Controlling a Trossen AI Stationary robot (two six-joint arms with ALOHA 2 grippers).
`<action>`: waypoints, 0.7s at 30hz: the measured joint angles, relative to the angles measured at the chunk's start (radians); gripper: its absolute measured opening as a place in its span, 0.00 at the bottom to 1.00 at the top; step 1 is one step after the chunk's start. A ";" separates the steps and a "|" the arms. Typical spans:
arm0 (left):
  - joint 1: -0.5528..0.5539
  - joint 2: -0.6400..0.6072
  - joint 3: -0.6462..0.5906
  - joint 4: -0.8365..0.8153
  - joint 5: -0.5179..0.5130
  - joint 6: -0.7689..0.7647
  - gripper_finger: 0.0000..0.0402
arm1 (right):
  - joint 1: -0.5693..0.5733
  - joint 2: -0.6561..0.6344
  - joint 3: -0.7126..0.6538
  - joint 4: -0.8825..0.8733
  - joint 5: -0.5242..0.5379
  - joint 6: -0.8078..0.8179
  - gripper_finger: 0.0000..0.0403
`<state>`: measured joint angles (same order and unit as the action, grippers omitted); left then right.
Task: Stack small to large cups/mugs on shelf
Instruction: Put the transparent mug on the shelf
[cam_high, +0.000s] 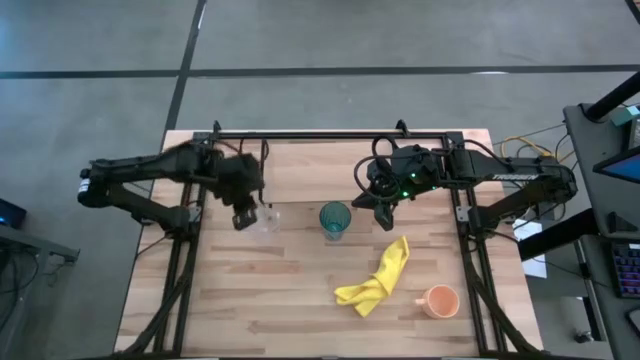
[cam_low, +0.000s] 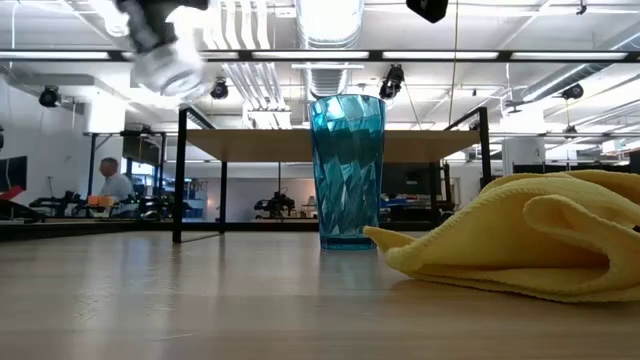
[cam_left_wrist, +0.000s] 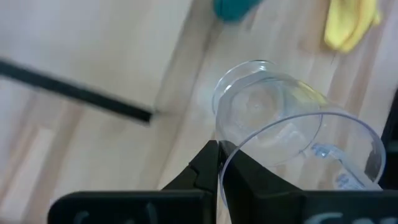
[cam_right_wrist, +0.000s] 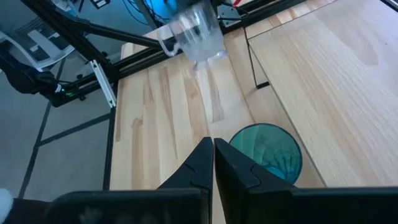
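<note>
My left gripper (cam_high: 245, 214) hangs over the table's left half with the small clear glass cup (cam_high: 266, 218) in it, lifted high (cam_low: 168, 65). The teal tumbler (cam_high: 335, 220) stands upright on the tabletop in front of the shelf (cam_high: 330, 170), a light-wood board on thin black legs (cam_low: 260, 145). My right gripper (cam_high: 385, 212) hovers just right of the tumbler (cam_right_wrist: 267, 152), shut (cam_right_wrist: 213, 155) and touching nothing. The orange mug (cam_high: 440, 300) sits on its base near the table's near right corner. My left gripper (cam_left_wrist: 219, 165) holds the glass cup by its wall at the rim (cam_left_wrist: 225, 163), one finger outside (cam_left_wrist: 202, 171) and one inside, seen through the glass. The cup is lifted clear of the table and tilted, its base (cam_left_wrist: 258, 102) pointing away from the fingers.
A crumpled yellow cloth (cam_high: 378, 280) lies between the tumbler and the mug and fills the right of the low view (cam_low: 520, 230). Black frame rails run along the table's far edge and both sides. Bare tabletop lies near and left. A person sits far off in the room.
</note>
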<state>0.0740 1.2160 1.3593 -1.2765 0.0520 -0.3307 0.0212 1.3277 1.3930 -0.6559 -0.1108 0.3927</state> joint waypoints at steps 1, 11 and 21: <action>0.000 0.024 0.046 -0.022 -0.015 0.012 0.00 | 0.000 0.000 0.000 0.000 0.000 0.000 0.02; 0.055 0.332 0.485 -0.258 -0.202 0.297 0.00 | 0.000 0.000 0.000 0.000 0.000 0.000 0.02; 0.211 0.488 0.605 -0.295 -0.170 0.370 0.00 | 0.000 0.000 0.000 -0.025 0.000 0.000 0.02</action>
<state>0.2846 1.7039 1.9646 -1.5711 -0.1178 0.0395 0.0216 1.3277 1.3930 -0.6813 -0.1108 0.3931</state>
